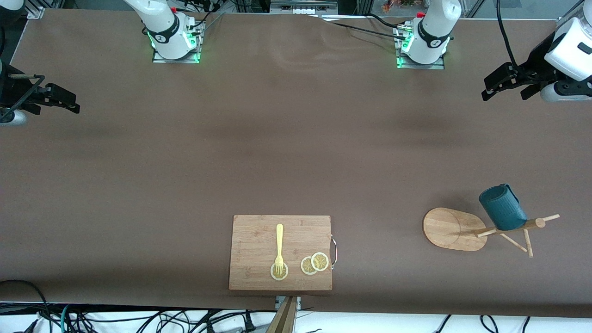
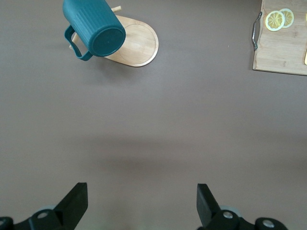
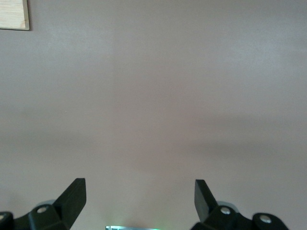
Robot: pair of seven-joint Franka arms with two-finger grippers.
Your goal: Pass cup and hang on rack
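Observation:
The dark teal cup (image 1: 502, 208) hangs on a peg of the wooden rack (image 1: 447, 228), near the left arm's end of the table and close to the front camera. The left wrist view shows the cup (image 2: 96, 28) bottom-on over the rack's oval base (image 2: 143, 45). My left gripper (image 1: 505, 91) is open and empty, held over bare table at the left arm's end, well apart from the cup; it also shows in its wrist view (image 2: 142, 203). My right gripper (image 1: 52, 99) is open and empty over bare table at the right arm's end, seen too in its wrist view (image 3: 140, 199).
A rectangular wooden cutting board (image 1: 259, 273) lies near the table's front edge, with a yellow fork (image 1: 279, 247) and lemon slices (image 1: 315, 263) on it. The board also shows in the left wrist view (image 2: 283, 48), and its corner (image 3: 13, 14) in the right wrist view.

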